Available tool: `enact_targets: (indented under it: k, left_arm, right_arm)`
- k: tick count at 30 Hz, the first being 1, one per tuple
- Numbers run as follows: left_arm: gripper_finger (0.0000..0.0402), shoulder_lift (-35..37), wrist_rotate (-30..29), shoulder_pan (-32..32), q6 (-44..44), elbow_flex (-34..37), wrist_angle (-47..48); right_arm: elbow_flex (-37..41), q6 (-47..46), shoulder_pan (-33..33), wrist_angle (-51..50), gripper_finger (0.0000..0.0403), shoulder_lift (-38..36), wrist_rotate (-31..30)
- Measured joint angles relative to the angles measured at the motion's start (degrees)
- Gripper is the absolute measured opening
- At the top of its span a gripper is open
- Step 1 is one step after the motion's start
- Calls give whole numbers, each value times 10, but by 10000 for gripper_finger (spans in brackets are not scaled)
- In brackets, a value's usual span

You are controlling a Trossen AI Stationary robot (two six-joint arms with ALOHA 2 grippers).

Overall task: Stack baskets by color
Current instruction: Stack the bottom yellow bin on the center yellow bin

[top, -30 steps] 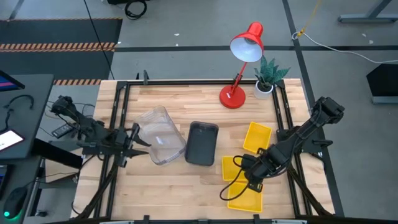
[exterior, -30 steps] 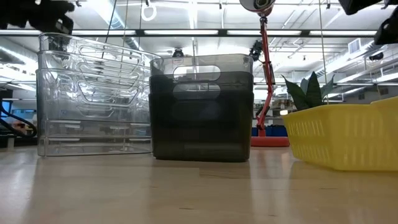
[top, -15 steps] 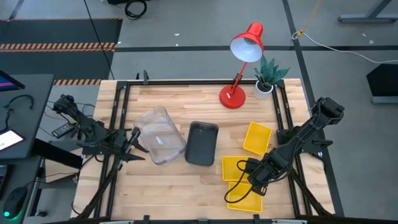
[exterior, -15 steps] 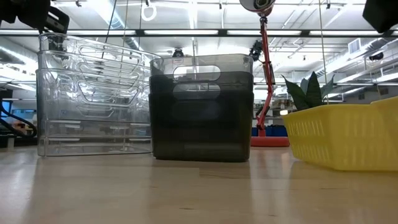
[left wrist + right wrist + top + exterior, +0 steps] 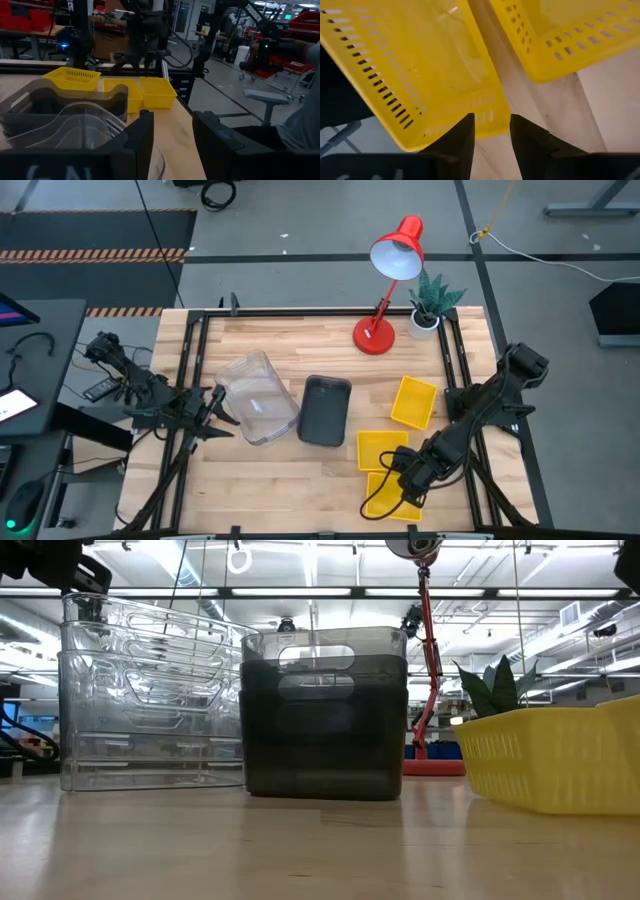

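- Wooden table (image 5: pixel 300 480), framed by dark rails, with every basket on its top.
- Left arm along the table's left side, with the left gripper (image 5: pixel 215 408) just beside the clear stack and level with it. Pincer released: fingers (image 5: pixel 142 135) parted with nothing but bare table edge in the gap.
- Right arm reaching in from the right side toward the near right corner, with the right gripper (image 5: pixel 405 477) right over the rim of the nearest yellow basket. Fingers parted, not clenched on that rim.
- Clear baskets (image 5: pixel 255 405), nested into one stack on the left half of the table, close beside the dark stack; in the low view the tallest pile.
- Dark grey baskets (image 5: pixel 325 410), nested into one stack near the table's middle, between the clear stack and the yellow ones. In the low view, a slightly shorter pile with handle slots showing.
- Far yellow basket (image 5: pixel 413 400) lying alone on the right half, set at a slight angle and not stacked.
- Middle yellow basket (image 5: pixel 380 450) just beyond the right gripper, flat on the wood and square to the table.
- Nearest yellow basket (image 5: pixel 385 498) by the table's front edge, skewed against the middle one; in the right wrist view, a narrow strip of wood between the two.
- Red desk lamp (image 5: pixel 395 250) standing at the far edge, right of centre, with its shade leaning out past the table.
- Small green plant (image 5: pixel 432 300) in a white pot just beside the lamp's base, in the far right corner.
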State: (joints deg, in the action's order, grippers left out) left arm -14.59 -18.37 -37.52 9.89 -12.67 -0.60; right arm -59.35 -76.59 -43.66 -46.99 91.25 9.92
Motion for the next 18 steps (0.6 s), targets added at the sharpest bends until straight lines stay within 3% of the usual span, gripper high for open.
enact_targets:
  k: [6, 18]
  left_arm:
    - [142, 0, -15, 1, 0, 0, 0]
    - [142, 0, -15, 1, 2, 0, -1]
  right_arm:
    - [-1, -2, -3, 5, 159, 28, -2]
    - [-18, -20, -3, -5, 149, 51, 24]
